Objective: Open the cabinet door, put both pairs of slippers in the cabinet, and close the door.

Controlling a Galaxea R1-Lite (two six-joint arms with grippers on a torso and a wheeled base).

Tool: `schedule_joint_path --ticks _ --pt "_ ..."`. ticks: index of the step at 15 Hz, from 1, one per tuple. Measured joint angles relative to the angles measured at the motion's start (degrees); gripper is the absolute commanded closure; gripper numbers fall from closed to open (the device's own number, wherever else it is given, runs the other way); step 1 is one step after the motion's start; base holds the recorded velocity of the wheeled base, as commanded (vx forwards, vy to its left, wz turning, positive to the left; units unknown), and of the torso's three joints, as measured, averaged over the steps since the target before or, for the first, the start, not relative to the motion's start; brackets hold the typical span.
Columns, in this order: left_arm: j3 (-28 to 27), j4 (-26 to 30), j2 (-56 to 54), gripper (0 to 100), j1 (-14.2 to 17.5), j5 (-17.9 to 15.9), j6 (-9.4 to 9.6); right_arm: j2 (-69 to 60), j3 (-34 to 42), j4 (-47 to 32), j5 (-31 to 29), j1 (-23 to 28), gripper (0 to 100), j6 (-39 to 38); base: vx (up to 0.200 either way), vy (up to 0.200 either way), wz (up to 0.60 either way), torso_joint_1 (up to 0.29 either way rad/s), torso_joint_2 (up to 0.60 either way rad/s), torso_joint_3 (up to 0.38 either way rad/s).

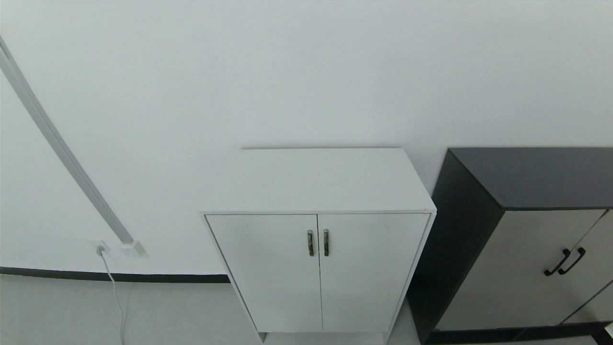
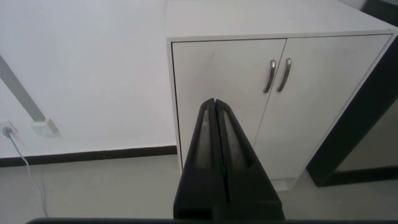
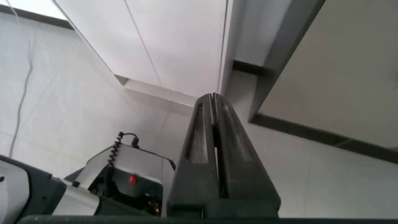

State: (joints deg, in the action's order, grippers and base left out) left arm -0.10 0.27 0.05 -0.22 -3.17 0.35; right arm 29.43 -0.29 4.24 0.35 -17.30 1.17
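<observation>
A white two-door cabinet [image 1: 318,268] stands against the wall, both doors closed, with two metal handles [image 1: 318,242] side by side at the middle. My left gripper [image 2: 214,102] is shut with nothing in it, held some way in front of the cabinet's left door [image 2: 221,99], and the handles [image 2: 277,74] lie off to one side of it. My right gripper [image 3: 214,98] is shut and empty, held low over the floor near the foot of the white cabinet [image 3: 180,43].
A dark cabinet [image 1: 517,239] with light doors and black handles stands close on the right of the white one. A wall socket [image 1: 100,248] with a white cable [image 1: 117,302] is at the left, below a slanted cable duct [image 1: 62,148]. Open floor lies left of the cabinet.
</observation>
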Motion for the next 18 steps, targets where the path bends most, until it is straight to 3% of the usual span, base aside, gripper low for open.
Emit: schedule_joint_path --ticks 10,18 --pt "0.0 0.0 0.0 100 0.0 0.1 -0.09 -3.4 0.3 -4.1 -1.4 -0.6 100 1.6 0.0 0.0 0.0 0.0 0.0 0.0" --pt "0.0 0.0 0.0 100 0.0 0.1 -0.11 -18.1 0.3 -4.1 -2.3 12.8 100 0.7 0.0 0.0 0.0 0.0 0.0 0.0"
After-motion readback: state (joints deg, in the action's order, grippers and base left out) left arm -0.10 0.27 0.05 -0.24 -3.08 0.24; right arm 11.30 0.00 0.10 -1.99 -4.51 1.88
